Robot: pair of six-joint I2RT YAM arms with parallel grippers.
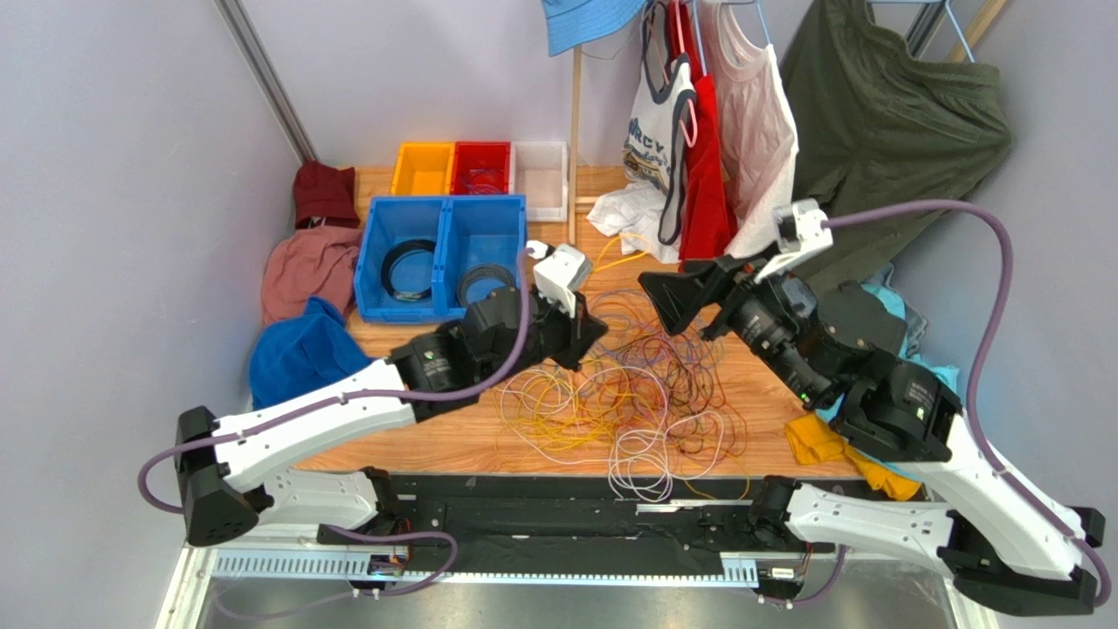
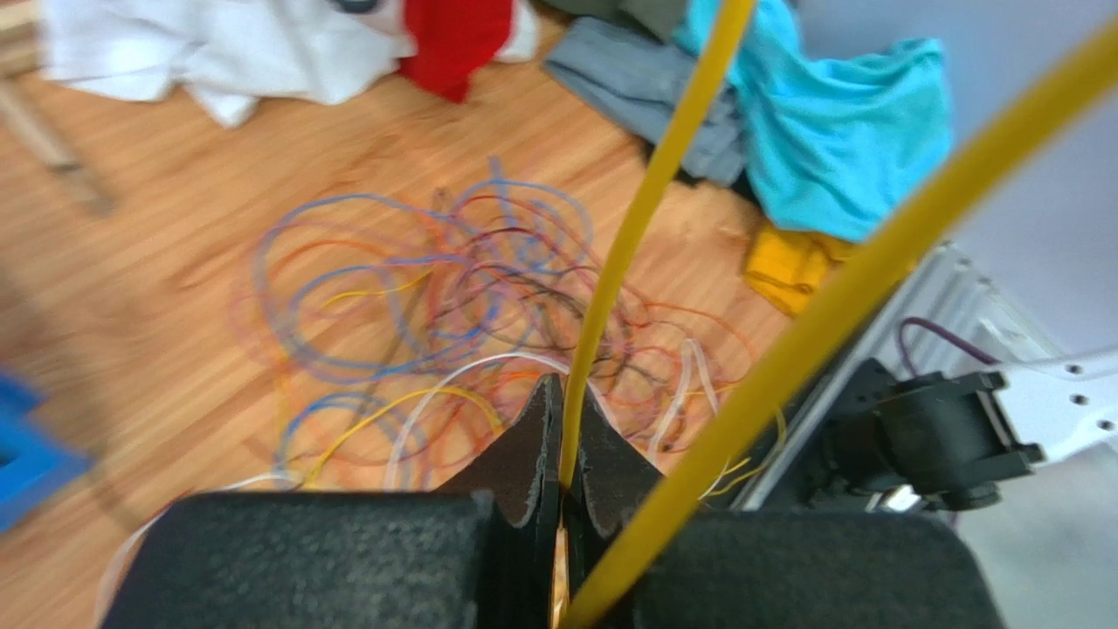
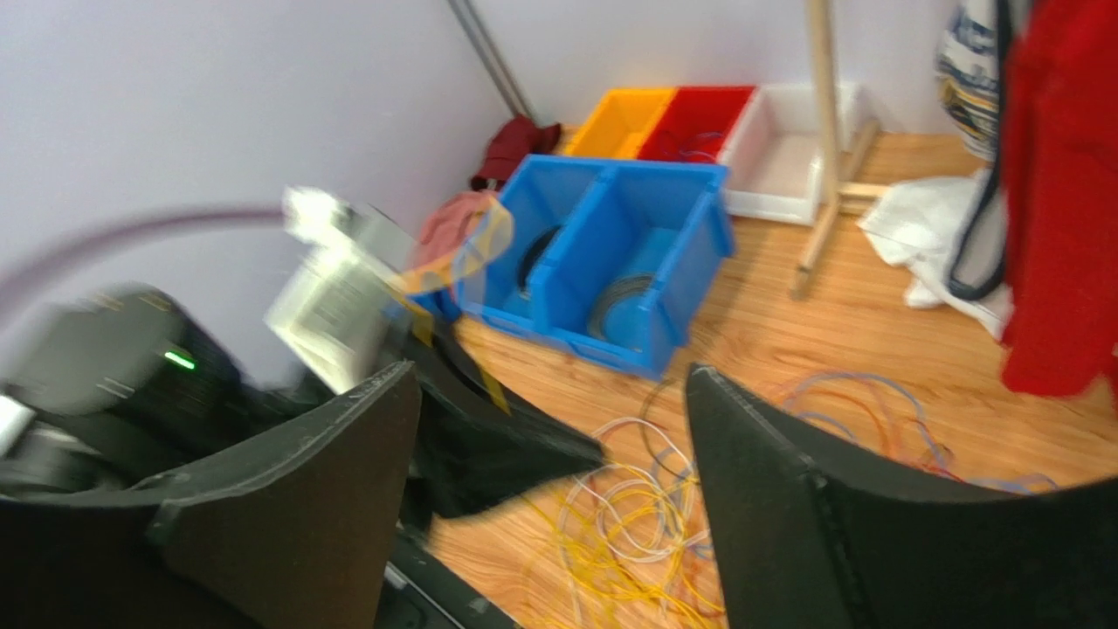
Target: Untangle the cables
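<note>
Yellow cable [image 2: 627,249] betw. L jaws

Cables [image 1: 643,393] on the table [image 1: 453,446], bins [image 1: 440,256] behind-left, clothes [image 1: 814,439] apparently at its right edge.

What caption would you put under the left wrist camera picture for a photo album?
Left pincer shut on a yellow cable, held above the tangle of cables on the wooden table.

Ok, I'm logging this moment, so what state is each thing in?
Left gripper, shut on a yellow cable.
Right gripper, open, empty.
Cables, tangled heap on the table.
Blue bin, a dark coil in each half.
Red top, hanging.
</note>
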